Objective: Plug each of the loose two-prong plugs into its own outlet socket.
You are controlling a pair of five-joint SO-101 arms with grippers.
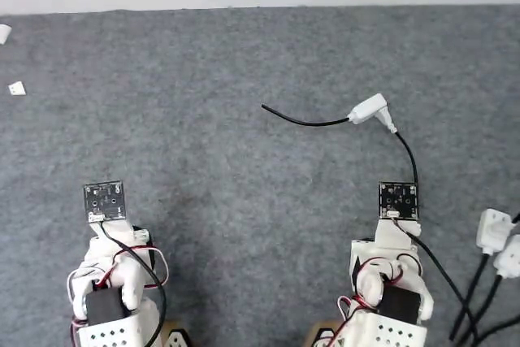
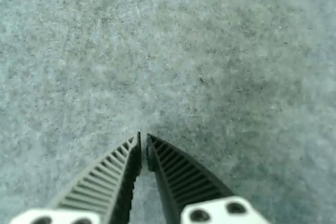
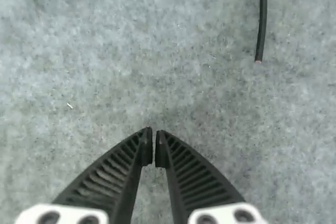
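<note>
I'm seeing one white plug (image 1: 370, 110) joined to a white socket, lying mid-right on the mat (image 1: 203, 119). A black cord (image 1: 301, 121) is trailing left from it, and another is running back past the right arm (image 1: 390, 282). Two white connectors (image 1: 493, 229) are sitting side by side at the right edge; I can't tell if they're plugs or sockets. Right claw (image 3: 153, 148) is hanging closed and empty, and left claw (image 2: 144, 148) is closed too, both over bare mat.
</note>
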